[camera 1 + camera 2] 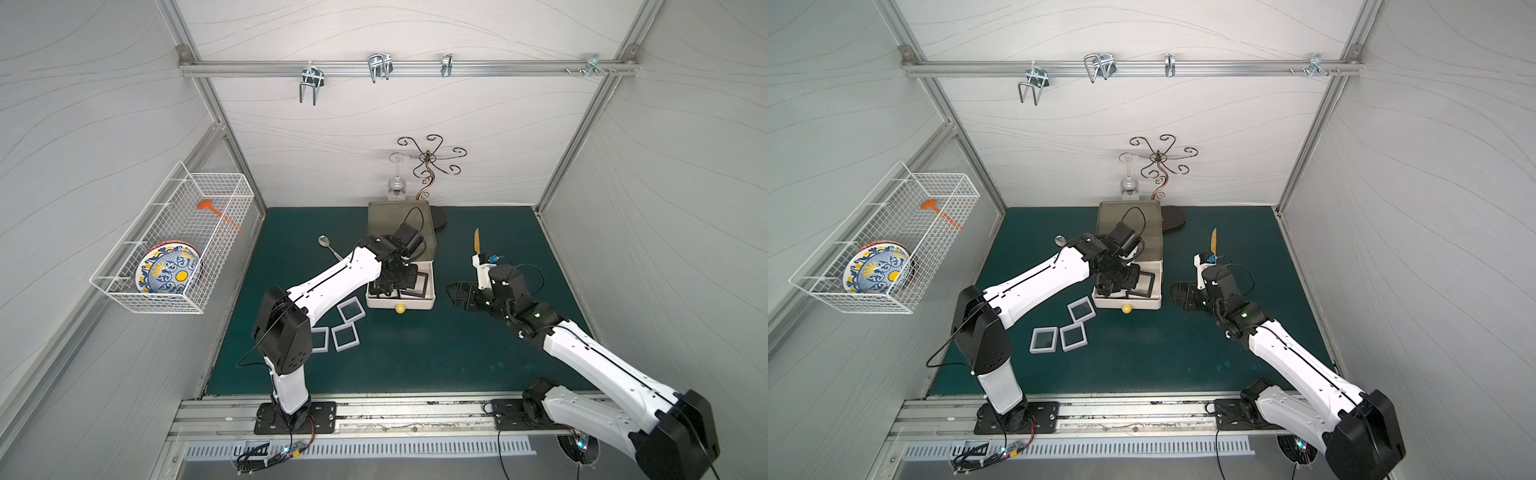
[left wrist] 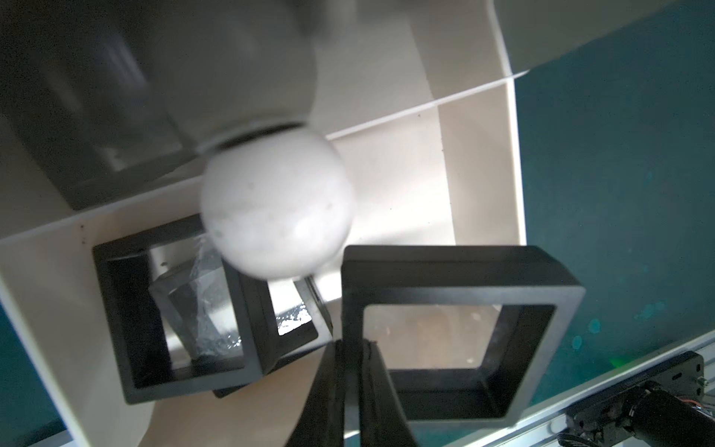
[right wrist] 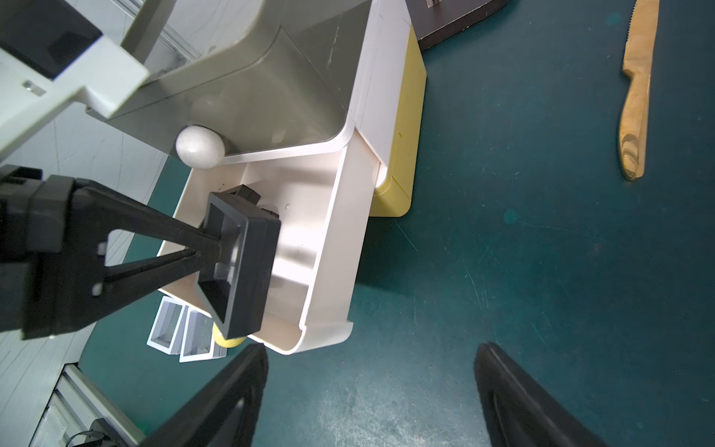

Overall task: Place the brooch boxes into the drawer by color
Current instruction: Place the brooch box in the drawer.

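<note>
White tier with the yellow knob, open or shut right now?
Open. The white tier is pulled out from under the olive-grey tier, its inside exposed with black brooch boxes lying in it.

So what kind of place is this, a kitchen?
Probably a robot test booth, not a real kitchen: a left arm and a right arm are bolted to a metal rail, white panels in aluminium framing close it in, and a wire basket holds a painted plate.

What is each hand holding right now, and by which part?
Left hand pinches a black brooch box by one frame side, over the open white drawer. Right hand is open, empty.
</note>
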`<action>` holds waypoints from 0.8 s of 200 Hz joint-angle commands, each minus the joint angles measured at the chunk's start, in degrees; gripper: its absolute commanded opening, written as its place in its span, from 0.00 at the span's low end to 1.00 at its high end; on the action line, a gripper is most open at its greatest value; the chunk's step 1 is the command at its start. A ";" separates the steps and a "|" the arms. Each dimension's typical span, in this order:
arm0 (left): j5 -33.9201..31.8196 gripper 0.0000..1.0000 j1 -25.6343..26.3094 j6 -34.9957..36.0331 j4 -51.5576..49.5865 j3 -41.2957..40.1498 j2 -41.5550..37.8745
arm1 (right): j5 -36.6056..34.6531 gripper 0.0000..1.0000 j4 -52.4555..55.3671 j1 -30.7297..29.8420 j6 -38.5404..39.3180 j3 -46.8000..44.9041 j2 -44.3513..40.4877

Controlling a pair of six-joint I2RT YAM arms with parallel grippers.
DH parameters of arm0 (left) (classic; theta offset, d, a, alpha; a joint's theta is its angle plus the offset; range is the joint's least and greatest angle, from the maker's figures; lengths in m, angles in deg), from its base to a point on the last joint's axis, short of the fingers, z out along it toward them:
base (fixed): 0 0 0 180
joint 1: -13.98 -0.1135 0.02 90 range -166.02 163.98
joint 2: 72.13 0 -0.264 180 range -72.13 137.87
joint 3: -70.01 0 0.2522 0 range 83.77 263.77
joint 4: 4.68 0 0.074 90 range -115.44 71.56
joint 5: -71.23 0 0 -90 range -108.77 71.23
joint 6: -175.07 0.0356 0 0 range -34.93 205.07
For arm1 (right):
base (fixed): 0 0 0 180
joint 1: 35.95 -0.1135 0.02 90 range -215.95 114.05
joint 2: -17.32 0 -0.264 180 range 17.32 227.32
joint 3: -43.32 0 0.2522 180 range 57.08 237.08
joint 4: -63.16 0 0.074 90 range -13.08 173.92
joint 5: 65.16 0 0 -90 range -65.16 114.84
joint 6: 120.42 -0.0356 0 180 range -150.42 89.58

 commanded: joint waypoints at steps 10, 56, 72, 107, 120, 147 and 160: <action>-1.35 0.13 0.10 -0.02 2.18 0.04 0.15 | 0.89 0.89 -0.45 -0.39 -0.07 -0.54 -1.43; -0.95 0.27 0.10 0.37 2.40 0.95 1.02 | 1.40 0.89 -1.17 -3.42 1.58 -0.37 -1.11; -0.98 0.29 0.14 0.38 2.26 0.90 0.62 | 2.37 0.86 -1.98 -3.55 1.38 -0.72 -1.32; -3.06 0.30 0.14 1.40 0.47 2.16 -2.90 | 7.89 0.62 -6.37 -4.95 1.81 -2.44 -1.07; -3.69 0.31 0.10 1.77 -0.33 3.00 -5.17 | 10.20 0.41 -8.53 -6.02 1.95 -3.45 -0.63; -5.80 0.32 -0.35 3.20 -0.34 2.70 -10.95 | 11.93 0.00 -10.48 -8.36 1.72 -4.06 1.85; -5.72 0.29 -1.63 3.88 0.14 1.28 -13.73 | 12.76 0.00 -11.71 -8.94 1.13 -4.31 3.76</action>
